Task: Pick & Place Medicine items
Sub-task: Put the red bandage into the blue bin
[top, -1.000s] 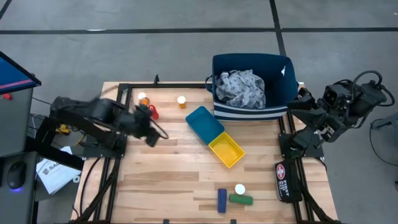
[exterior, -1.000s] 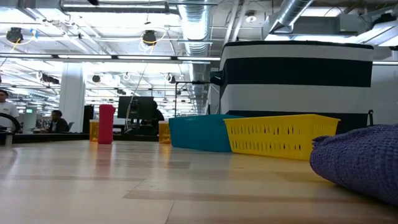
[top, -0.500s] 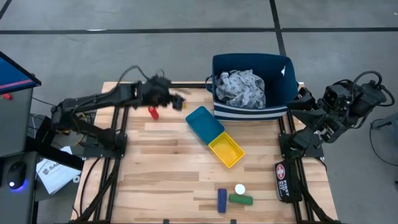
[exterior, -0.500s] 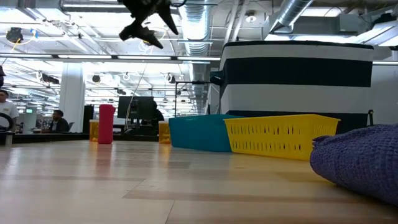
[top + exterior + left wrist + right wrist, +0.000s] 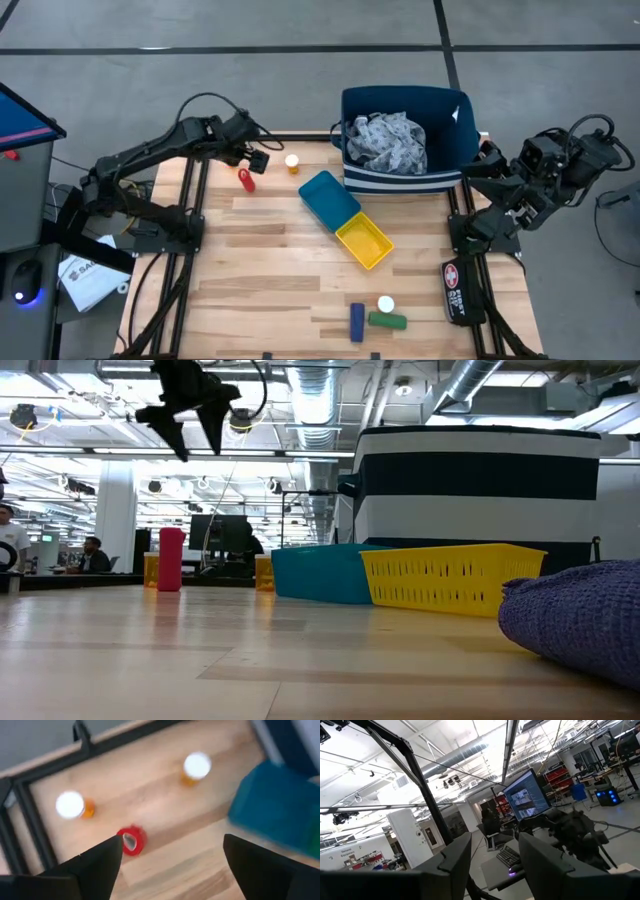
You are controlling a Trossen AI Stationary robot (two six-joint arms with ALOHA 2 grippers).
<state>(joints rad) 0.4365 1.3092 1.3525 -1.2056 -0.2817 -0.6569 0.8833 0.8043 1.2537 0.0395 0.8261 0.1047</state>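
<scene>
Wooden slat table (image 5: 270, 270) is seen inside a black frame, with an open workshop hall and a seated person (image 5: 93, 554) visible beyond it in the low view. At the far edge, a dark blue bin (image 5: 452, 150) is noted, holding the grey patterned cloth (image 5: 388, 140). A blue tray (image 5: 328, 198) and a yellow tray (image 5: 363, 241) are laid end to end, touching, near the table's middle.

Left gripper (image 5: 255, 159) is held above the far left part of the table, clear of the surface. Its fingers (image 5: 95, 865) are spread wide and nothing is held between them. In the left wrist view, the red bottle (image 5: 132, 839) is seen standing just below, between the two fingers, flanked by two orange white-capped pill bottles (image 5: 73, 805) (image 5: 194, 768).

Near the front edge, a small blue roll of cloth, a green bottle (image 5: 388, 321) lying on its side, and a third white-capped bottle (image 5: 385, 304) are grouped close together.

Right gripper (image 5: 492, 860) is parked off the table's right side, raised toward the room, its fingers apart and empty.
</scene>
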